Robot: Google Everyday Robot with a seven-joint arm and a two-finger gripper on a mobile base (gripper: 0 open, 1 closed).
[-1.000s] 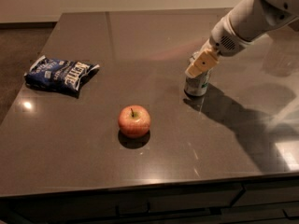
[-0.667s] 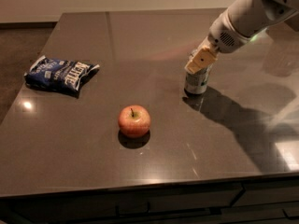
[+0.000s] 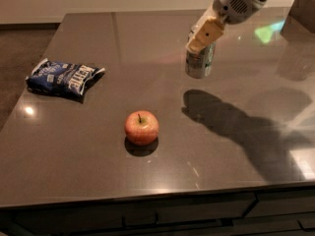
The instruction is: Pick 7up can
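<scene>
The 7up can [image 3: 200,64], silver-grey with faint green markings, hangs a little above the dark table [image 3: 98,181] at the back right. Its shadow lies on the tabletop below and to the right. My gripper [image 3: 198,46] comes down from the upper right on a white arm. Its tan fingers [image 3: 205,34] are shut on the can's top and upper side. The can's top is hidden by the fingers.
A red apple [image 3: 141,127] sits near the table's middle front. A blue chip bag [image 3: 64,78] lies at the left. A dark object [image 3: 302,6] stands at the far right back corner. The table's front edge runs along the bottom.
The gripper has risen and moved slightly left with the can in it. The can has left the tabletop and its shadow has separated from it. Apple and chip bag have not moved.
</scene>
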